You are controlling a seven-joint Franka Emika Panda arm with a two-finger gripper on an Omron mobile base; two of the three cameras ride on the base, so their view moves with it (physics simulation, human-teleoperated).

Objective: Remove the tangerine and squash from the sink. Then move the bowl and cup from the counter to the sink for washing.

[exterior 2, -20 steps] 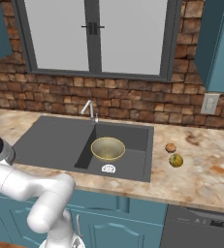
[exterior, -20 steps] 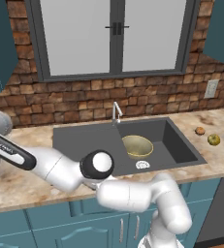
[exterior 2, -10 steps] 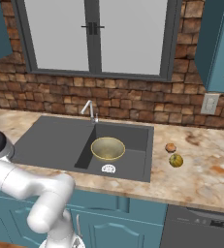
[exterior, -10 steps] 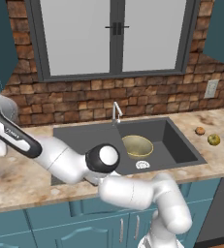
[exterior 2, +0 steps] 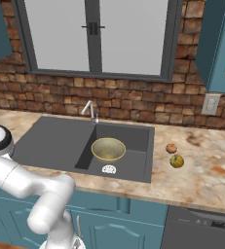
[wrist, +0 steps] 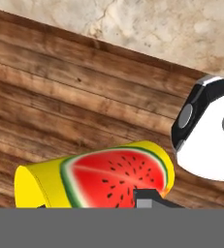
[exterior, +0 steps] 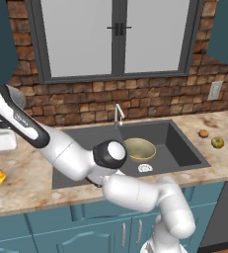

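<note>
I'm seeing the cup [wrist: 96, 177] held between my gripper's fingers. The bowl [exterior 2: 108, 148] is sitting in the sink [exterior 2: 50, 146].

You are looking at the olive-brass bowl [exterior 2: 108, 148] sitting upright in the dark grey sink's [exterior 2: 50, 146] deeper basin, just behind the white drain. The orange tangerine [exterior 2: 171, 148] and yellow-green squash [exterior 2: 177, 161] are lying close together on the counter right of the sink. The yellow cup [wrist: 96, 180], showing a watermelon picture, is held sideways in the hand view.
</note>
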